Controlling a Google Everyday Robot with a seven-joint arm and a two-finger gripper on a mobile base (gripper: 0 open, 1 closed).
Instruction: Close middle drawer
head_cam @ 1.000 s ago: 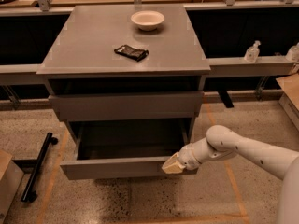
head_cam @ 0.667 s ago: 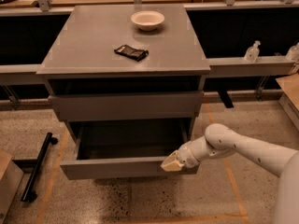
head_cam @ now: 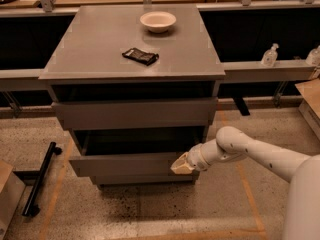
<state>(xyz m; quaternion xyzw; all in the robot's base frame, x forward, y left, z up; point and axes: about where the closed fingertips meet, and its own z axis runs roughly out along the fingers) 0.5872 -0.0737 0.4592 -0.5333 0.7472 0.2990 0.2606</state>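
Middle drawer pushed in a lot vs a second ago, gripper moved in with it; cream-tipped gripper on the white arm now presses the right end of the wide grey wood-grain middle drawer, gripper closed; drawer sticks out only a bit from the grey cabinet, dark gap above, below the taller top drawer front; on the cabinet top a white round bowl and a black flat packet, apart
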